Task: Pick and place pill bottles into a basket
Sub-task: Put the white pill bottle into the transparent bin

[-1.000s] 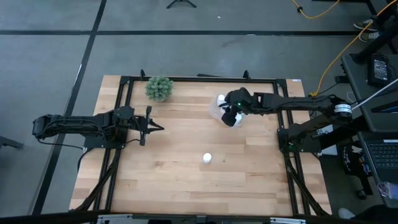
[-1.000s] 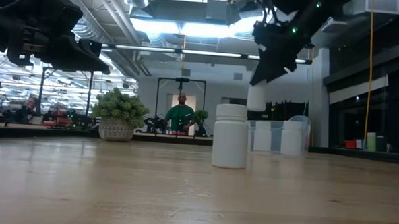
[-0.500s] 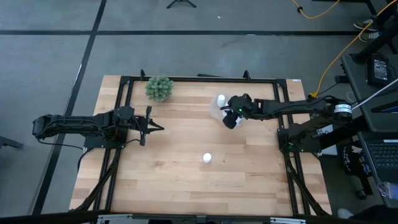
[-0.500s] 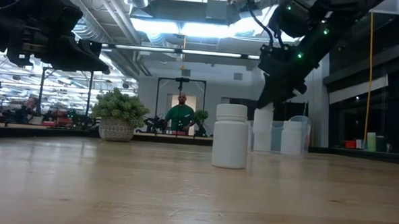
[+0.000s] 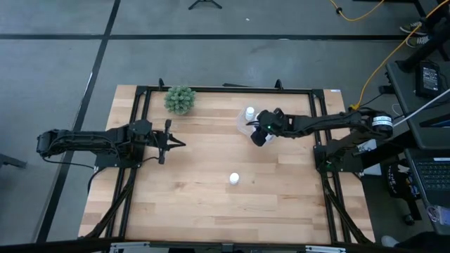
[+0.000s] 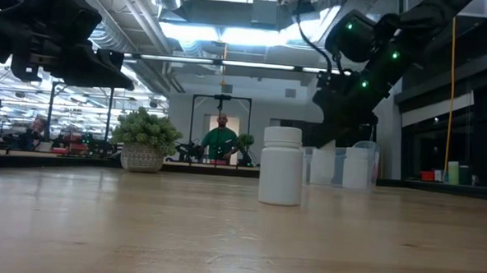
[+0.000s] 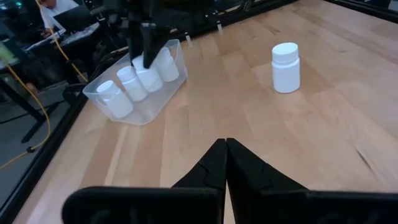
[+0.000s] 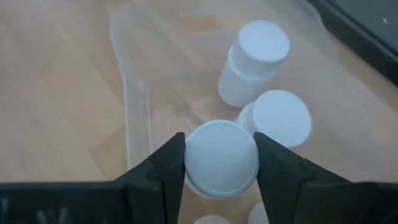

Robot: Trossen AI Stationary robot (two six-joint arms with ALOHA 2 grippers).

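My right gripper (image 5: pixel 259 135) is at the table's far right, over the clear plastic basket (image 5: pixel 245 125), and is shut on a white pill bottle (image 8: pixel 221 155). That bottle is down inside the basket among several other white bottles (image 7: pixel 132 83). One more white bottle (image 5: pixel 234 178) stands upright on its base on the bare table, near the middle; it also shows in the low view (image 6: pixel 281 166). My left gripper (image 5: pixel 171 143) waits shut and empty at the table's left, above the wood. My right gripper pinches the bottle's round white cap (image 8: pixel 198 167) between its two fingers, one on each side. The fingers (image 7: pixel 148 42) come from above, pointing down. The bottle stands upright inside the basket; whether its base rests on the basket's floor I cannot tell.
A small green bushy plant (image 5: pixel 180 99) stands at the far edge, left of the basket. The basket's clear wall (image 8: pixel 134 118) rises close beside my right gripper. Black frame rails (image 5: pixel 320 176) run along the table's sides. A person shows in the room beyond the table (image 6: pixel 220 140).
My right gripper has gone down with the white bottle, from above the basket's rim to inside the basket among the other bottles, and has shifted a little toward the table's near edge. The bottle has stayed upright.
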